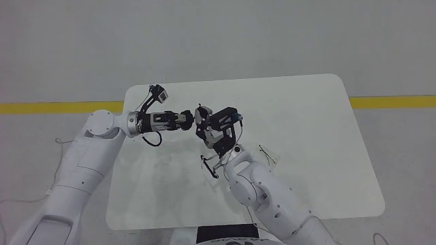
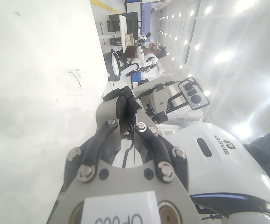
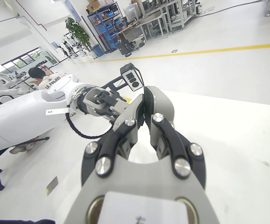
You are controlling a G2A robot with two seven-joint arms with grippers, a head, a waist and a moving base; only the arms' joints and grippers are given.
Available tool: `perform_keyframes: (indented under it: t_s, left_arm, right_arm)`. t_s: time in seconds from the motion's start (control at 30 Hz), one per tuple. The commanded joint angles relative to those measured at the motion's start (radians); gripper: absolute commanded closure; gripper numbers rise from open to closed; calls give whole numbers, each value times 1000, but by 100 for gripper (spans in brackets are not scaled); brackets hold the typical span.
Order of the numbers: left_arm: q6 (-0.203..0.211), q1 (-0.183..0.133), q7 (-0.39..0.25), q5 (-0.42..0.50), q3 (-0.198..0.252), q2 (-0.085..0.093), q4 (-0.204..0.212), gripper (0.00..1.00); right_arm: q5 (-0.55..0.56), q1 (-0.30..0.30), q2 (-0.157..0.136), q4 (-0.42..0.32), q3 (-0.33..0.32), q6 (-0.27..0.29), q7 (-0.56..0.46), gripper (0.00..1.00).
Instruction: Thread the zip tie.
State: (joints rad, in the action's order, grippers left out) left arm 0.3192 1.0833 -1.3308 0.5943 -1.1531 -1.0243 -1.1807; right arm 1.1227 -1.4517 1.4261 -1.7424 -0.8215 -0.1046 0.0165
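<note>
Top view: zip tie (image 1: 268, 154) is up at the gripper tips, well above the table (image 1: 320, 109).
Left gripper (image 2: 125, 102) and right gripper (image 3: 146, 106) meet tip to tip, both closed tight; which of them pinches the zip tie, cannot tell.

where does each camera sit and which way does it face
Top view: above the arms, looking down on the white rounded table; both arms show, left gripper beside right gripper.
Left wrist view: on that wrist, facing past left gripper to the right arm.
Right wrist view: on that wrist, facing past right gripper to the left arm.
Shared: all show the table.
</note>
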Motion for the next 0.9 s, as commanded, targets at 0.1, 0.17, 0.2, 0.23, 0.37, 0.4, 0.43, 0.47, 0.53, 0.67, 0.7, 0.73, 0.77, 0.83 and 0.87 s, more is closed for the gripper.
perform_keyframes:
  t_s: [0.1, 0.17, 0.2, 0.23, 0.37, 0.4, 0.43, 0.47, 0.53, 0.67, 0.7, 0.73, 0.77, 0.83, 0.87]
  left_arm:
    - [0, 0, 0, 0, 0, 0, 0, 100]
    - [0, 0, 0, 0, 0, 0, 0, 100]
    - [0, 0, 0, 0, 0, 0, 0, 100]
    - [0, 0, 0, 0, 0, 0, 0, 100]
    - [0, 0, 0, 0, 0, 0, 0, 100]
    - [0, 0, 0, 0, 0, 0, 0, 100]
    - [0, 0, 0, 0, 0, 0, 0, 100]
    - [0, 0, 0, 0, 0, 0, 0, 100]
    - [0, 0, 0, 0, 0, 0, 0, 100]
    - [0, 0, 0, 0, 0, 0, 0, 100]
    - [0, 0, 0, 0, 0, 0, 0, 100]
    - [0, 0, 0, 0, 0, 0, 0, 100]
    - [0, 0, 0, 0, 0, 0, 0, 100]
    - [0, 0, 0, 0, 0, 0, 0, 100]
    - [0, 0, 0, 0, 0, 0, 0, 100]
  right_arm:
    - [5, -5, 1, -3, -4, 1, 2, 100]
    - [6, -7, 2, -4, -6, 1, 1, 100]
    - [6, -7, 2, -4, -6, 2, 0, 100]
    - [7, -8, 2, -3, -7, 3, -1, 100]
    - [8, -11, 3, -4, -9, 5, -4, 100]
    - [8, -11, 4, -3, -9, 6, -5, 100]
    - [9, -12, 4, -2, -9, 7, -6, 100]
    - [9, -12, 4, -2, -10, 8, -7, 100]
    - [11, -12, 5, -1, -10, 10, -8, 100]
    - [12, -12, 7, 0, -10, 14, -12, 100]
    - [11, -12, 7, 1, -10, 15, -12, 100]
    - [11, -12, 7, 1, -10, 16, -13, 100]
    - [10, -12, 8, 1, -10, 17, -13, 100]
    - [8, -12, 8, 2, -10, 21, -14, 100]
    - [8, -12, 9, 2, -10, 24, -14, 100]
